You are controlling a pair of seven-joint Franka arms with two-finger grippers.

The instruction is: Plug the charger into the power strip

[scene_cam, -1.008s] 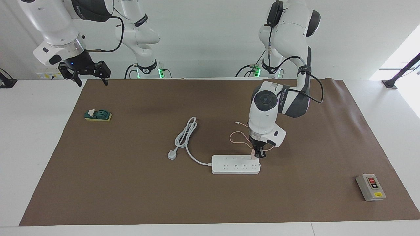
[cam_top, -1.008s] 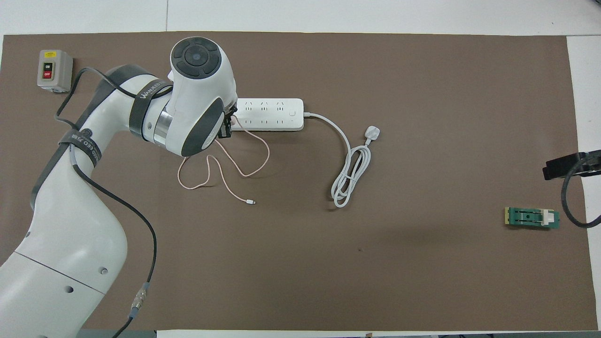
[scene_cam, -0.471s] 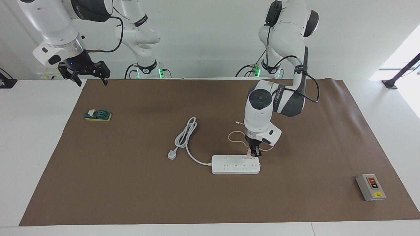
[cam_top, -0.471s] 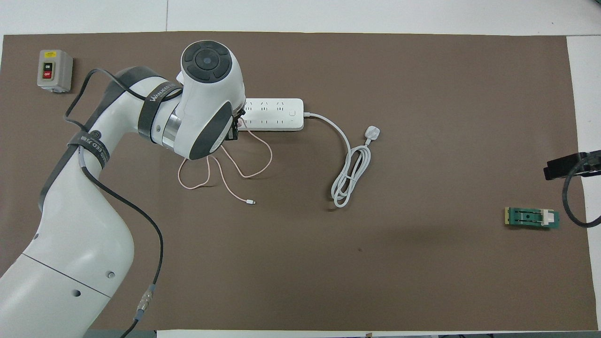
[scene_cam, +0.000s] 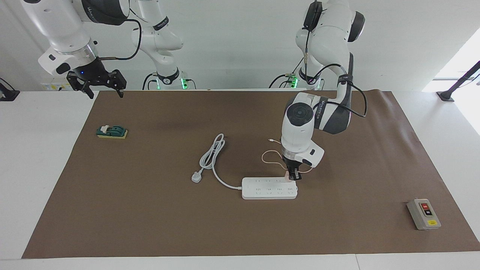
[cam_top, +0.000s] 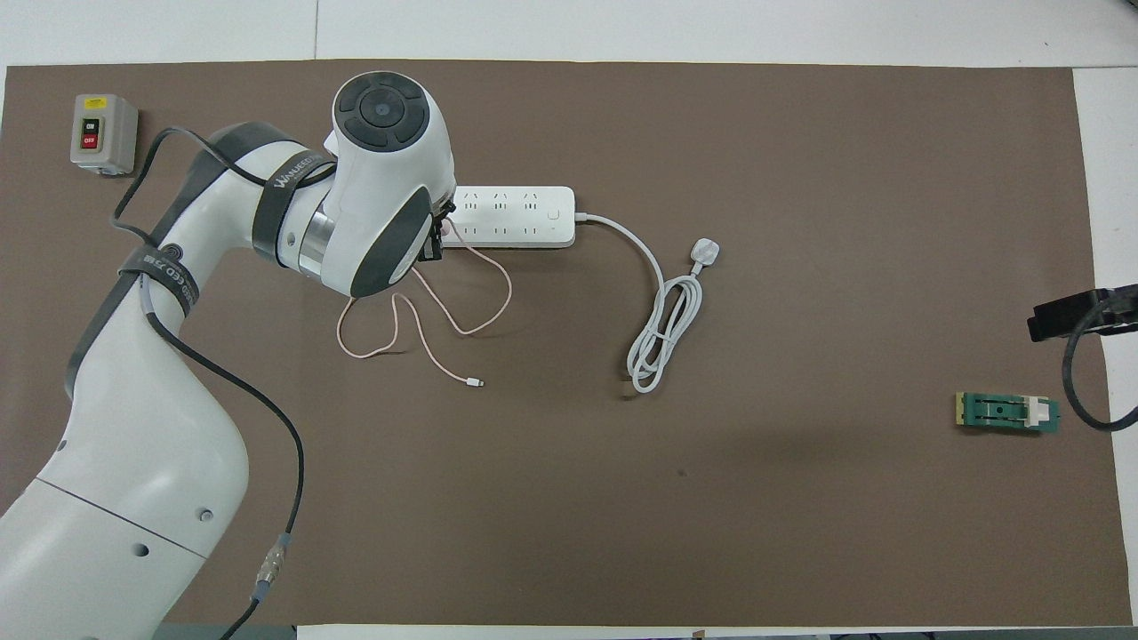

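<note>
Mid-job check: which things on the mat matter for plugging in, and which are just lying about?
In the job:
- charger, in the shut left gripper
- power strip, with its cord

Lying about:
- grey button box
- green block
- right gripper, waiting open

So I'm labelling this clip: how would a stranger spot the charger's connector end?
Start at the white power strip mid-mat. Follow the thin pink cable looping from it toward the robots. Its free tip is the tiny white connector, far smaller than the three-pin plug on the thick cord.
</note>
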